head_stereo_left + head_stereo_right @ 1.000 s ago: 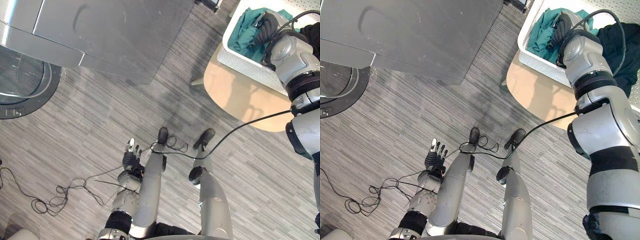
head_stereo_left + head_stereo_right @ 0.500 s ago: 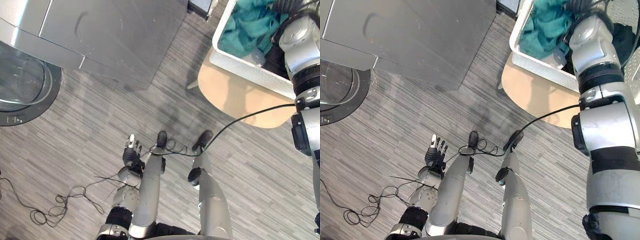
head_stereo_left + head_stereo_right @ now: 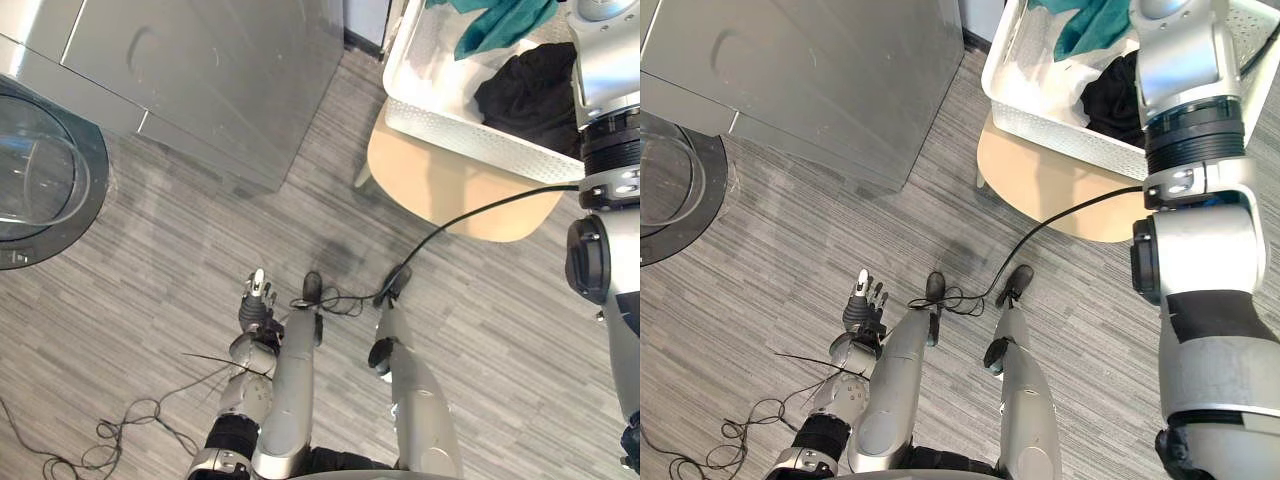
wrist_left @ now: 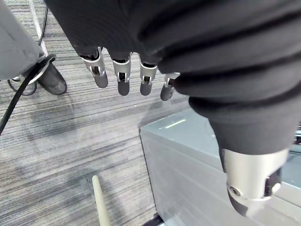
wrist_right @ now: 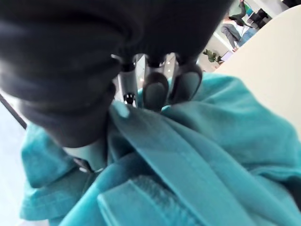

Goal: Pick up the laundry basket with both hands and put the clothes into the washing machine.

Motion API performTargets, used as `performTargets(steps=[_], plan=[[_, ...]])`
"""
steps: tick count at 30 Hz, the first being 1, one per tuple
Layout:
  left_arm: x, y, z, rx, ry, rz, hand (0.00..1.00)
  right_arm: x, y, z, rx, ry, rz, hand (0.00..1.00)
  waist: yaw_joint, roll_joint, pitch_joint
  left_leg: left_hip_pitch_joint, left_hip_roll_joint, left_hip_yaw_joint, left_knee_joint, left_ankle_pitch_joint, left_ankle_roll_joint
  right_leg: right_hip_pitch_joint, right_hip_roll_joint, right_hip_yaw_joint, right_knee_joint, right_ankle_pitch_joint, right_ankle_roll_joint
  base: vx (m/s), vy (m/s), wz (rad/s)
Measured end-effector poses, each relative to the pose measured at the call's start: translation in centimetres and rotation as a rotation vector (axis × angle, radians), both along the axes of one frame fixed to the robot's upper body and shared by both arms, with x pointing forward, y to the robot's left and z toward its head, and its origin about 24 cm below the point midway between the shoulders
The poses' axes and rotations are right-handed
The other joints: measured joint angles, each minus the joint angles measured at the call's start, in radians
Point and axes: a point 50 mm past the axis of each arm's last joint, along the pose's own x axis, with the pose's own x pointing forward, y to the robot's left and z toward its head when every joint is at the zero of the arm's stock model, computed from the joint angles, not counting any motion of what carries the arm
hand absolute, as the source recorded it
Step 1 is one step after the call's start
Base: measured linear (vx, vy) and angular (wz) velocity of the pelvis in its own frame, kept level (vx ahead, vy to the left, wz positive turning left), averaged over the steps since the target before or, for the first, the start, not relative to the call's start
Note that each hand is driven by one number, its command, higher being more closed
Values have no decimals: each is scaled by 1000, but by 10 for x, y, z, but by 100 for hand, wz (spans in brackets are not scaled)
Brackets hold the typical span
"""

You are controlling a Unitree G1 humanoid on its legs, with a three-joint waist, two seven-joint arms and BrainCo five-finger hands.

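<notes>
1. My right hand (image 5: 153,89) is up at the laundry basket (image 3: 470,135); its fingers and thumb are curled in and pinching a fold of the teal garment (image 5: 197,141)
2. In the head views the teal garment sits at the far end of the basket, against the top edge; I cannot tell whether it is clear of the basket
3. The basket is white with perforated walls and stands on the round beige table (image 3: 450,205), off to my right
4. A black garment (image 3: 530,90) lies inside the basket, beside the teal one and nearer to me
5. My left hand (image 3: 257,300) hangs low over the grey plank floor (image 3: 150,250), fingers straight and loosely spread, holding nothing
6. The washing machine (image 3: 200,70) is ahead on my left, well apart from the table, with its round glass door (image 3: 40,180) at the left edge
</notes>
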Motion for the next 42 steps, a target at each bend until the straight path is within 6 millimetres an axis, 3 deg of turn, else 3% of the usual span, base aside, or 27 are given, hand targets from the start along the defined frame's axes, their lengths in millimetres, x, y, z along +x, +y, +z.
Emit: performTargets(steps=[7, 9, 11, 13, 15, 18, 23, 25, 27, 29, 35, 40, 42], plan=[[2, 4, 12, 107, -49, -33, 0, -21, 38, 8, 66, -167, 158, 100, -22, -7, -3, 77, 2, 3, -3, -6, 1, 75, 2, 4, 0, 8, -11, 12, 97, 1], [4, 4, 19, 150, -79, -52, 0, -28, 46, 3, 74, -212, 194, 100, -25, -9, -4, 125, 2, 6, -17, -7, -1, 117, 1, 3, 0, -4, 4, 15, 87, 2], [-1, 11, 23, 203, -97, -54, 0, -28, 60, -14, 95, -219, 250, 100, -32, -43, -49, 159, 2, 18, -41, -11, -3, 140, 2, 7, 0, -34, 4, 14, 70, -3], [-6, 19, 28, 261, -116, -51, 0, -25, 75, -37, 108, -199, 301, 100, -41, -102, -120, 199, 13, 37, -81, -10, -5, 159, 2, -13, 0, -77, 29, 55, 58, -15], [-4, 20, 36, 277, -149, -50, 0, -23, 78, -51, 126, -182, 307, 100, -44, -116, -151, 231, 13, 32, -86, -14, -10, 192, 1, -28, 0, -69, 17, 82, 57, 6], [-3, 17, 57, 290, -239, -30, 0, -17, 87, -69, 146, -123, 337, 100, -43, -114, -221, 279, 8, 35, -114, -14, -12, 223, -2, -32, 0, -63, 0, 117, 97, 6], [-5, 48, 117, 386, -456, 131, 0, -7, 100, -88, 116, -26, 387, 100, -49, -104, -307, 392, 4, 60, -173, -15, -12, 299, -5, -26, 0, -72, -16, 110, 127, -6], [-7, 66, 150, 507, -575, 193, 0, -6, 108, -97, 64, 7, 434, 100, -53, -86, -358, 433, -2, 73, -205, -14, -12, 318, -8, -18, 0, -73, -15, 58, 147, -15], [-9, 77, 170, 592, -648, 227, 0, -7, 116, -100, 17, 25, 467, 100, -56, -74, -370, 467, -5, 85, -224, -14, -12, 337, -11, -7, -1, -76, -11, 30, 127, -14], [-11, 91, 193, 697, -722, 266, 0, -5, 126, -115, -42, 72, 517, 100, -64, -68, -421, 488, -10, 90, -244, -14, -12, 347, -15, -2, -1, -86, -8, 19, 160, -8], [-23, 108, 225, 849, -828, 287, 0, -2, 139, -153, -171, 217, 604, 100, -72, -59, -443, 530, -11, 111, -263, -14, -12, 375, -16, 12, -4, -92, -9, -9, 96, -6], [-24, 117, 243, 1021, -861, 161, 0, 4, 121, -177, -233, 326, 614, 100, -73, -59, -453, 535, -13, 108, -280, -6, -23, 377, -17, 3, -5, -94, -11, -9, 66, 4], [-15, 117, 236, 1037, -817, 61, 0, 6, 116, -182, -257, 354, 617, 100, -73, -47, -470, 535, -13, 106, -282, -6, -23, 377, -17, 1, -5, -94, -11, 28, 91, 4]])
